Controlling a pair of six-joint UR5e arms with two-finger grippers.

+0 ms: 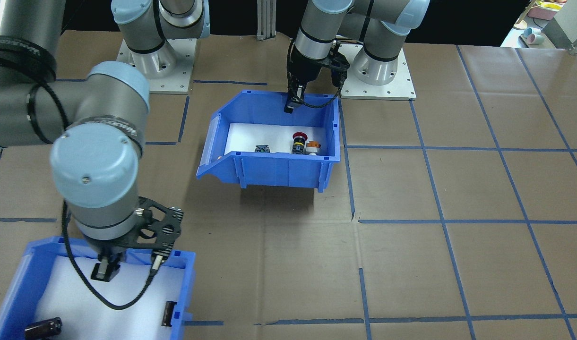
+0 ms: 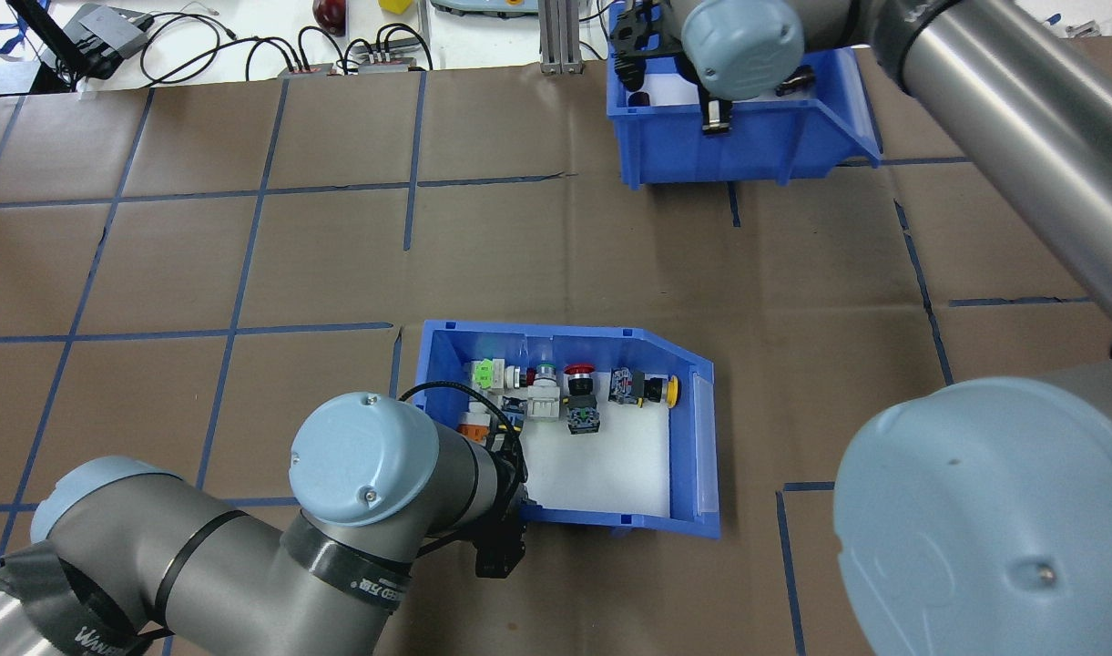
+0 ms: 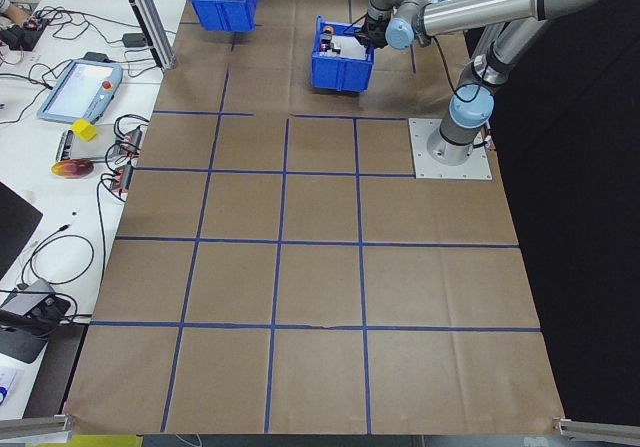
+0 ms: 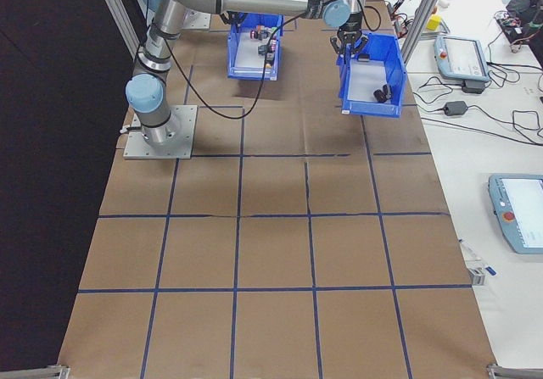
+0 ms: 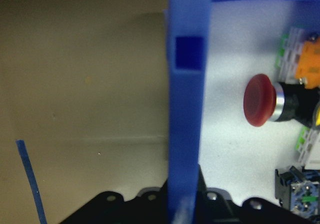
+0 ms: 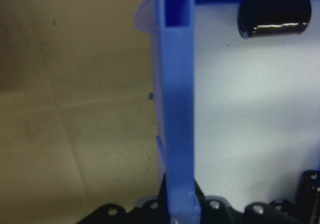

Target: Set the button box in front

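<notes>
The button box [image 1: 279, 170] is a blue bin with a white floor. It holds a red mushroom button [image 5: 260, 99] and other coloured switches [image 2: 542, 396]. It hangs a little above the brown table and casts a shadow below itself. My left gripper [image 1: 292, 105] is shut on its wall nearest the robot [image 5: 186, 108], which runs between the fingers. My right gripper [image 2: 715, 123] is shut on the wall [image 6: 179, 108] of the other blue bin [image 1: 186, 274], which holds dark cylinders [image 6: 272, 16].
Blue tape lines [image 1: 439, 222] divide the brown paper table into squares. The arms' base plates [image 1: 378, 80] stand at the robot's side. An aluminium post [image 2: 556, 36] and a desk with cables and tablets [image 4: 462, 57] lie past the far edge.
</notes>
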